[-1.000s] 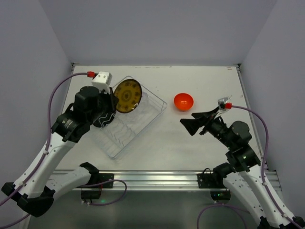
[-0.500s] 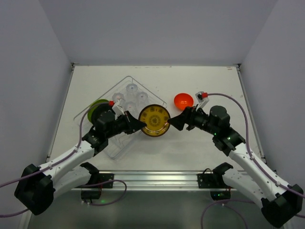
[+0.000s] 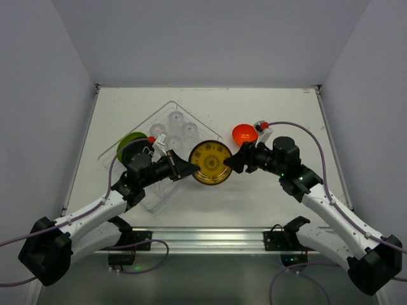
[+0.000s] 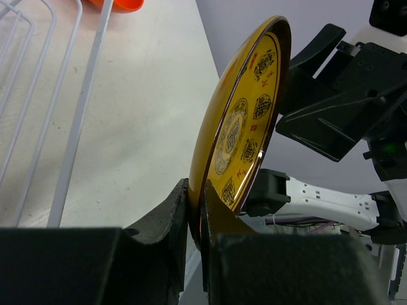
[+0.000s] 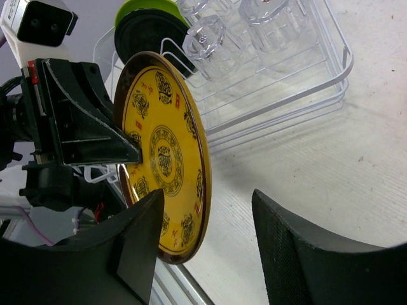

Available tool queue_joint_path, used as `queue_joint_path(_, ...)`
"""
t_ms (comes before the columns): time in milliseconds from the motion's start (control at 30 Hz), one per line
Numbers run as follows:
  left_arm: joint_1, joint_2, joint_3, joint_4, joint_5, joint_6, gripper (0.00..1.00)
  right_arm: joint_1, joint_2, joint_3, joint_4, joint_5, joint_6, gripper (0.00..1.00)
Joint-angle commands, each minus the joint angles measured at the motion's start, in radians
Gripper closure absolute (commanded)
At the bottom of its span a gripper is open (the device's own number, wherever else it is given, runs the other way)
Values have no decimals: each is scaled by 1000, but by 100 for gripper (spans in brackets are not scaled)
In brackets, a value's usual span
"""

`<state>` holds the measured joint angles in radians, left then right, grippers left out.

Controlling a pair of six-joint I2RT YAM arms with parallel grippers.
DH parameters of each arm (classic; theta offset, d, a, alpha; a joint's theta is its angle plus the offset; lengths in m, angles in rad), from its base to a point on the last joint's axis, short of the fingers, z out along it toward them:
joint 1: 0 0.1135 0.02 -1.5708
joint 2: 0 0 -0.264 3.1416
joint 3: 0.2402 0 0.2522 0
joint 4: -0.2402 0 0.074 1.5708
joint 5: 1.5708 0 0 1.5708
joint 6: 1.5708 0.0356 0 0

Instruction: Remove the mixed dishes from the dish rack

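Left gripper (image 3: 184,169) is clamped tight on the left rim of a yellow patterned plate (image 3: 211,163), holding it on edge above the table (image 3: 254,197), just right of the rack (image 3: 152,190). Right gripper (image 3: 230,164) is partly open at the plate's opposite rim; can't tell if it touches. Green plate (image 3: 130,145) stands in the rack's left end, with tumblers (image 3: 177,127) at the far end. Orange bowl (image 3: 245,134) sits on the table, outside the rack.
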<state>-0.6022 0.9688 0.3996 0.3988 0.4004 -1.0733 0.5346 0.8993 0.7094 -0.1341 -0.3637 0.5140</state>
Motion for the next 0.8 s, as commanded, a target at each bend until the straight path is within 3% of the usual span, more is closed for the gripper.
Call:
queue_joint_path(0, -18, -1, 1, 54, 31, 3, 100, 2, 9, 25, 54, -50, -26, 41)
queue_joint_path(167, -27, 11, 5, 58, 43, 6, 100, 2, 21, 10, 94, -69, -25, 56)
queue_joint_path(333, -31, 27, 30, 31, 54, 35, 100, 2, 12, 1, 113, -63, -16, 91)
queue_joint_path(400, -31, 27, 35, 29, 57, 42, 100, 2, 0, -2, 113, -49, -14, 100)
queue_joint_path(533, -31, 7, 59, -9, 35, 78, 100, 1, -31, -14, 107, -14, 0, 100)
queue_joint_path(567, -31, -4, 70, -30, 17, 88, 93, 1, -39, -17, 105, 9, 3, 100)
queue_joint_path(600, -31, -8, 82, -76, 6, 113, 79, 1, -57, -25, 100, 22, 14, 100)
queue_joint_path(633, -31, -24, 105, -103, -6, 127, 62, 2, -69, -30, 97, 37, 21, 100)
queue_joint_path(667, -31, -30, 117, -127, -32, 139, 36, -1, -80, -33, 94, 63, 29, 100)
queue_joint_path(733, -31, -54, 149, -182, -47, 179, 0, -8, -114, -39, 74, 89, 53, 100)
queue_joint_path(767, -31, -61, 159, -192, -48, 188, 0, -18, -125, -37, 65, 118, 60, 100)
